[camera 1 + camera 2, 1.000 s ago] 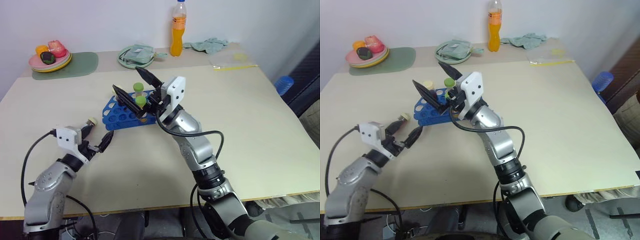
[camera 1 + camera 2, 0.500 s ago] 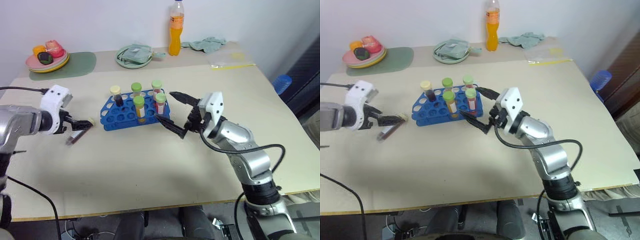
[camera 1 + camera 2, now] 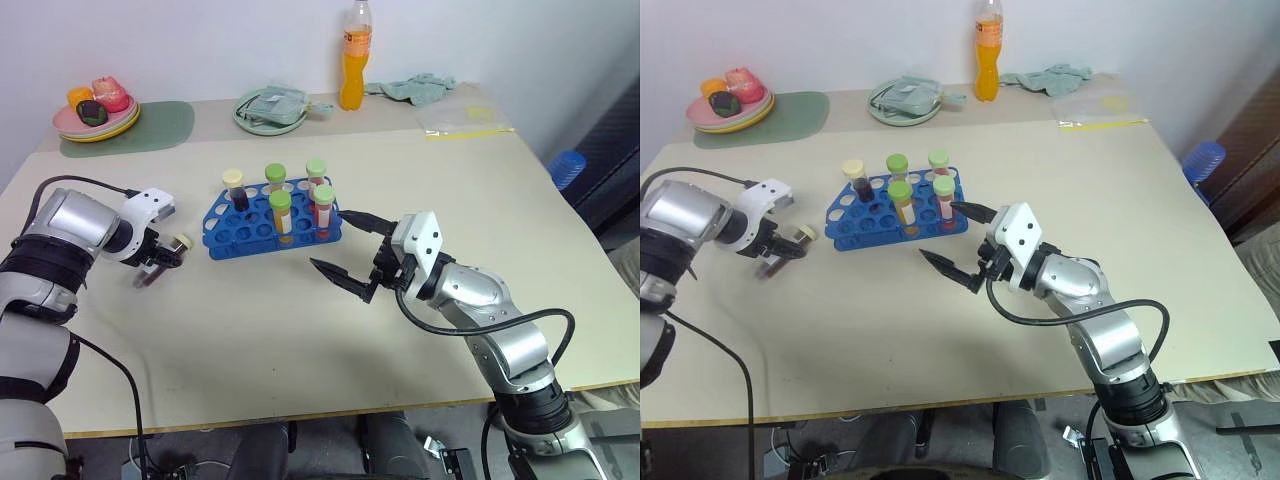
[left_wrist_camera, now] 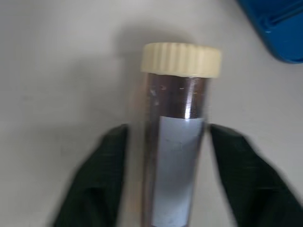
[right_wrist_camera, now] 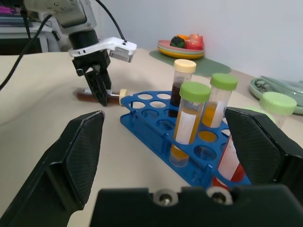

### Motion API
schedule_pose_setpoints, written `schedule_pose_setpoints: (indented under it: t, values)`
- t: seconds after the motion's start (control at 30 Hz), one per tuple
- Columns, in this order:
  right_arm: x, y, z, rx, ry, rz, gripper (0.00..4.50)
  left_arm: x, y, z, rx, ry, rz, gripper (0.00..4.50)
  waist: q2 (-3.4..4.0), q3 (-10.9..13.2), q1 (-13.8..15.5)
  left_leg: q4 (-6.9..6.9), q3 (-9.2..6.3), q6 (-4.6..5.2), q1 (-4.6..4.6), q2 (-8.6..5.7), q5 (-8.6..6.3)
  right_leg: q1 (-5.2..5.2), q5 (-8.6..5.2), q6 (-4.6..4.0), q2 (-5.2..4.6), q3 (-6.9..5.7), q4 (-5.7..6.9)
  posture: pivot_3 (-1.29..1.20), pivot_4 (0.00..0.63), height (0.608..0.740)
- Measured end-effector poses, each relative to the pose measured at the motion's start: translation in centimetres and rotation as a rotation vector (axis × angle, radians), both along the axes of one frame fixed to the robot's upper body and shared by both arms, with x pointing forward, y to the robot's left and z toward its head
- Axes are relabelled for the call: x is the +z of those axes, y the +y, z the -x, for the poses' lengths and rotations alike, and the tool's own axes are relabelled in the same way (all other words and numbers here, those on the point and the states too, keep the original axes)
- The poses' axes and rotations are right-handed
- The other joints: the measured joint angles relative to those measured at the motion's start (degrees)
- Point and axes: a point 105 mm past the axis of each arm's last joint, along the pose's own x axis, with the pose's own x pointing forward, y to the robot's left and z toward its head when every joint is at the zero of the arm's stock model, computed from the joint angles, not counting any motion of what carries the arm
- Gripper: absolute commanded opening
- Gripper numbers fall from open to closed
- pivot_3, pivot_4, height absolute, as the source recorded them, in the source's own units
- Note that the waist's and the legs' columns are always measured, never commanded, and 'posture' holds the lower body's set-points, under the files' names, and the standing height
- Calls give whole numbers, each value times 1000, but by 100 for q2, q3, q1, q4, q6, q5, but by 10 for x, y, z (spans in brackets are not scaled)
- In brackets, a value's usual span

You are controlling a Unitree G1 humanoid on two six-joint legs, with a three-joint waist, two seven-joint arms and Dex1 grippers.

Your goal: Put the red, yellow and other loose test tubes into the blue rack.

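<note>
The blue rack (image 3: 238, 236) stands mid-table and holds several upright tubes, most with green caps (image 3: 279, 199) and one with a cream cap (image 3: 233, 179). A loose test tube (image 4: 176, 156) with a cream cap and dark contents lies on the table to the rack's left. My left gripper (image 3: 158, 264) points down over it, its black fingers (image 4: 102, 182) closing in on the tube's sides but not yet gripping it. My right gripper (image 3: 331, 241) hovers open just right of the rack, holding nothing.
Along the far edge are an orange drink bottle (image 3: 355, 60), a plate of fruit (image 3: 97, 113) on a green mat, a green dish (image 3: 270, 110) and a crumpled cloth (image 3: 420, 89). A clear bag (image 3: 455, 122) lies at the far right.
My left gripper swung down over the loose tube and began closing around it. My right gripper drew back from above the rack to its right side, staying open.
</note>
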Motion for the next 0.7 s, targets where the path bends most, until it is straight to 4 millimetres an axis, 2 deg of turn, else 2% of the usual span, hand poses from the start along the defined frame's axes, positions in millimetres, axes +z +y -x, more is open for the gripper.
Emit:
schedule_pose_setpoints:
  t: [0.03, 0.2, 0.27, 0.37, 0.43, 0.5, 0.67, 0.7]
  values:
    - [0, 0, 0, -2, -1, 0, 4500, 1, 2, -1, 1, -1, -7, 801, 0, 0, -2, 0, -1, 0, 0, 0, 0, 0, 0, 0, 0, 0, 1, 0, 150, 740]
    - [-3, -2, 0, -11, 4, 10, 4500, 8, 19, -3, 86, -64, -6, 753, -13, 7, -5, 3, -3, 0, -5, 0, 0, -9, 0, 0, 0, 0, 9, 0, 150, 740]
    - [-7, -4, 1, -18, 19, 11, 4500, 27, 27, -17, 114, -293, 40, 753, -24, 11, -2, 5, -22, 0, -8, 1, 0, -13, 0, 0, -6, 1, 13, 0, 150, 740]
    - [-13, -10, 2, -44, 38, 10, 4500, 69, 30, -31, 116, -762, 37, 753, -28, 8, 20, 9, -24, -27, -20, 8, 15, -31, 1, -1, -22, 9, 23, 0, 150, 740]
    - [-23, -18, 2, -78, 64, 23, 4500, 89, 20, -21, 156, -1010, 157, 753, -31, 6, 42, 16, -23, -28, -28, 6, 15, -32, 2, 0, -26, 10, 21, 0, 150, 740]
    - [-30, -23, 2, -98, 82, 33, 4500, 93, 10, 2, 174, -1149, 259, 753, -28, 2, 36, 16, -17, -19, -27, 4, 10, -31, 3, 0, -27, 17, 18, 0, 150, 740]
    - [-38, -27, 2, -118, 94, 44, 4500, 73, -36, 35, 154, -1275, 410, 753, -32, 1, 147, 21, -16, -12, -19, -2, 6, -24, 6, -3, -20, 14, 25, 0, 150, 740]
    - [-41, -29, 0, -128, 96, 49, 4500, 70, -53, 42, 135, -1317, 415, 753, -33, -1, 176, 21, -10, -11, -8, -5, 5, -9, 6, -3, -22, 15, 20, 0, 150, 740]
